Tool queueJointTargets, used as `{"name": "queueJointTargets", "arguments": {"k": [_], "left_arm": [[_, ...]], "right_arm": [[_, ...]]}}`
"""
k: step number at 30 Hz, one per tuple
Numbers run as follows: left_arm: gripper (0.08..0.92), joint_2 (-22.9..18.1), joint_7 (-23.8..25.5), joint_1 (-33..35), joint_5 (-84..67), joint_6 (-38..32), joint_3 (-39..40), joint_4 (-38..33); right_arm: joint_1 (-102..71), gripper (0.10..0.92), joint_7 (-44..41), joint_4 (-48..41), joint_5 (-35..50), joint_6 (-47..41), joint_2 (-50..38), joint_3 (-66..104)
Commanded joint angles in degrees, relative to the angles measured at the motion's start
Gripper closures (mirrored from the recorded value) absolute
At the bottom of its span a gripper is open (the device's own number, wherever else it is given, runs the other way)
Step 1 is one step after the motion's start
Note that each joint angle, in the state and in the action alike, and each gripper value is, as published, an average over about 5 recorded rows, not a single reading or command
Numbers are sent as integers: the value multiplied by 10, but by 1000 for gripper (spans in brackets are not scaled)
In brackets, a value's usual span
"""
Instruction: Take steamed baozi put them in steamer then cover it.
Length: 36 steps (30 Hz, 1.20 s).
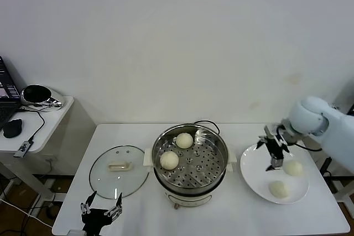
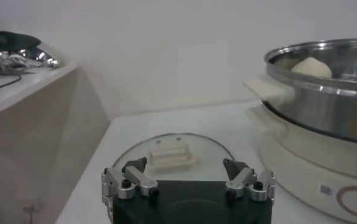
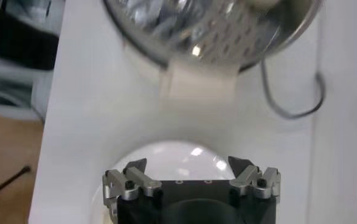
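Note:
The steamer (image 1: 189, 161) stands mid-table with two steamed baozi (image 1: 184, 140) (image 1: 169, 160) on its perforated tray. Two more baozi (image 1: 293, 168) (image 1: 279, 189) lie on a white plate (image 1: 255, 178) to its right. My right gripper (image 1: 275, 158) hangs open well above the plate's inner side, next to the nearer bun and holding nothing. In the right wrist view it (image 3: 188, 173) sits over the plate (image 3: 178, 159), with the steamer (image 3: 214, 36) beyond. The glass cover (image 1: 119, 171) lies flat left of the steamer. My left gripper (image 1: 101, 209) waits open by the front edge, before the cover (image 2: 172, 152).
A black cord (image 1: 207, 122) loops behind the steamer. A side table (image 1: 47, 122) at far left carries a metal bowl (image 1: 37, 94), a mouse (image 1: 12, 128) and cables. The white table (image 1: 221, 216) ends close to my left gripper.

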Motion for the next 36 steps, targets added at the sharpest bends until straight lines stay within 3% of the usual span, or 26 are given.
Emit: {"name": "queueJointTargets", "arguments": {"k": [1,36], "left_arm": [[177,-5,0,22,7,-1,-2,-3],[177,-4,2,17,13,-1,-1,14]], "right_arm": [[-108,203,6,-39,-95,45,-16,63],[-229,203,27,-101,-95,38,15,132]]}}
